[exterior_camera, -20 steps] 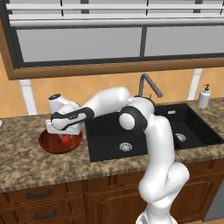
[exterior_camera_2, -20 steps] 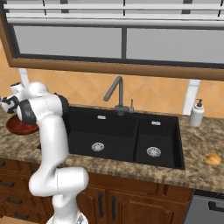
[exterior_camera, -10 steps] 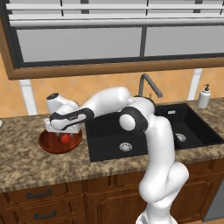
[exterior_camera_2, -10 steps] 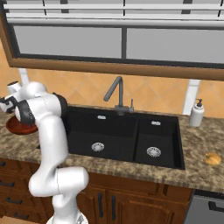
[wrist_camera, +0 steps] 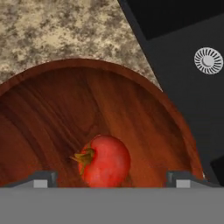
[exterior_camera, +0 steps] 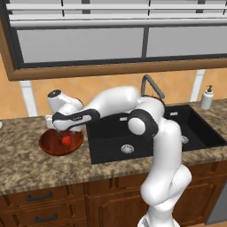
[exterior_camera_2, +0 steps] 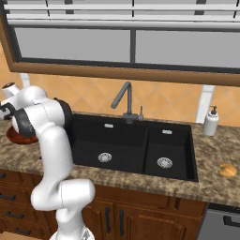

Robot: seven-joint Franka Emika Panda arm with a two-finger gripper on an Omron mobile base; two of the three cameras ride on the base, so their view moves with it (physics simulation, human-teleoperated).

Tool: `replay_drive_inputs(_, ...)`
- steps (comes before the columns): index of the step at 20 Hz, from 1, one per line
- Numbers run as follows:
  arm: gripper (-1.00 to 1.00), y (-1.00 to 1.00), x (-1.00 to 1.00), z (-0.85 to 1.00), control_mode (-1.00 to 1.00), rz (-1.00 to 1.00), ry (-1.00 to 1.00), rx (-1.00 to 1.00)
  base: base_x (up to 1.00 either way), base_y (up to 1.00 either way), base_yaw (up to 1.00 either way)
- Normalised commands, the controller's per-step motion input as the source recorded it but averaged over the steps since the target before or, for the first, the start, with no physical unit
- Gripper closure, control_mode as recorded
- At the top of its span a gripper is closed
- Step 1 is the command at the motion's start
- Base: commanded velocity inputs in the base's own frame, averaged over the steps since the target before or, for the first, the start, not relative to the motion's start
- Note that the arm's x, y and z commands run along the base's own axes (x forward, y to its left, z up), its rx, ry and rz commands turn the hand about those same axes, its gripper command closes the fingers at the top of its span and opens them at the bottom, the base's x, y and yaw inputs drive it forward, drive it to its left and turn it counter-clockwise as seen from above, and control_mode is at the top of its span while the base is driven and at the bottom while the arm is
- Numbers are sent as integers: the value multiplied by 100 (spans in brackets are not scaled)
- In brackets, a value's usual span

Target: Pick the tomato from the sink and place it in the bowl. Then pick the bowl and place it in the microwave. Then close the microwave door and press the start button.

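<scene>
From the left base view, you see the small red tomato (exterior_camera: 66,140) lying in the shallow reddish-brown wooden bowl (exterior_camera: 49,148) on the speckled granite counter (exterior_camera: 26,166), just left of the black sink (exterior_camera: 111,138); the gripper (exterior_camera: 64,131) hangs above it.

From the right base view, your own white arm hides most of the bowl (exterior_camera_2: 15,137).

In the hand view, the fingertips (wrist_camera: 43,179) stand wide apart, clear of the tomato (wrist_camera: 105,161). Expect a stiff, light bowl (wrist_camera: 65,109); pinch its rim, keeping it level so the tomato won't roll.

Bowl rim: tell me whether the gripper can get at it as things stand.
Probably yes. The gripper hangs open just above the bowl, with just the tomato inside; the rim lies bare on the counter.
</scene>
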Motion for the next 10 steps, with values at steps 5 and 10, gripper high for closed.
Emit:
replay_drive_inputs(5,-100,-69,-9,24,-100,13,0,14,0,0,0)
replay_drive_inputs(10,-100,-50,-6,17,-100,20,12,10,0,0,0)
